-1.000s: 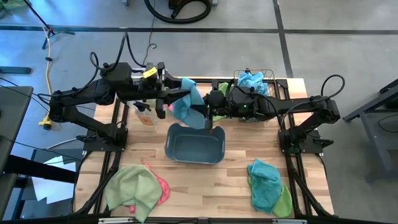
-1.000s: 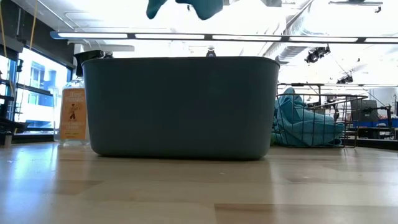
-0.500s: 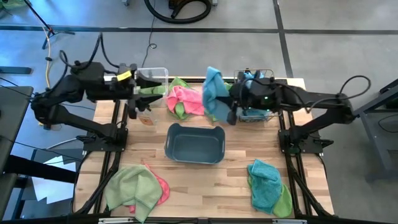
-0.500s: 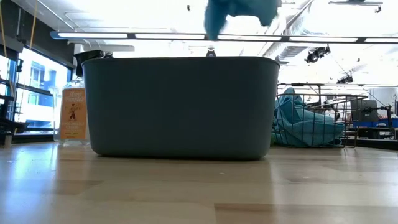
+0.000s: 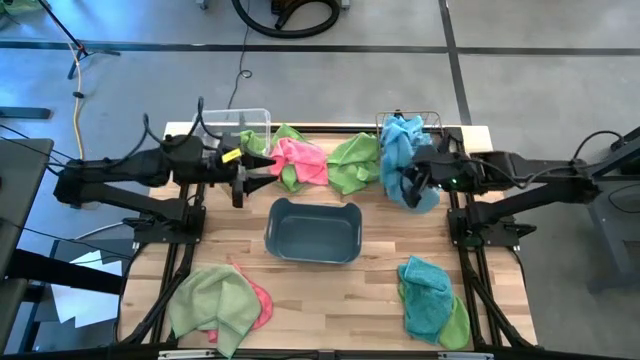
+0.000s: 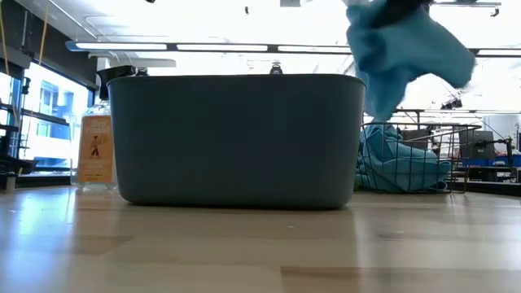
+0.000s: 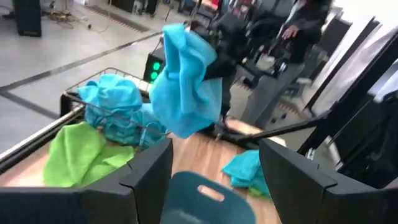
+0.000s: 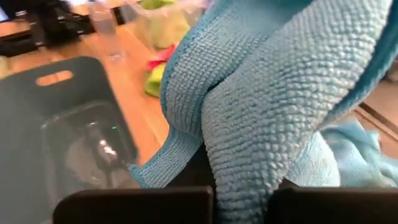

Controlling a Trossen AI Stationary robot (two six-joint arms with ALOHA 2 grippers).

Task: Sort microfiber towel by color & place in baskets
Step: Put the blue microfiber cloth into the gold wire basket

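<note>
My right gripper (image 5: pixel 410 184) is shut on a blue microfiber towel (image 5: pixel 398 158), held in the air at the near side of the dark wire-mesh basket (image 5: pixel 432 118) at the far right; that basket holds blue towels (image 6: pixel 399 163). The grey-blue tub (image 5: pixel 313 231) stands mid-table. My left gripper (image 5: pixel 268 172) stands open near the clear bin (image 5: pixel 247 122), with nothing between its fingers (image 7: pixel 149 168). Pink (image 5: pixel 303 158) and green (image 5: pixel 355 160) towels lie on the table beyond the tub. My right gripper pinches a bunched fold of the blue towel (image 8: pixel 242 168) between its two fingers, several layers thick. The fingers come from the table's right, slanting down. The towel (image 6: pixel 403 61) is lifted clear and droops slack around and below the fingers.
A green and pink towel pile (image 5: pixel 215 300) lies at the near left, and a blue and green pile (image 5: pixel 430 298) at the near right. A spray bottle (image 6: pixel 96 146) stands left of the tub. Bare wood lies in front of the tub.
My right gripper has carried the blue towel from above the tub toward the table's right edge, over to the wire-mesh basket, and it has sunk. My left gripper, which was at the towel a second ago, has drawn back toward the left edge and come lower.
</note>
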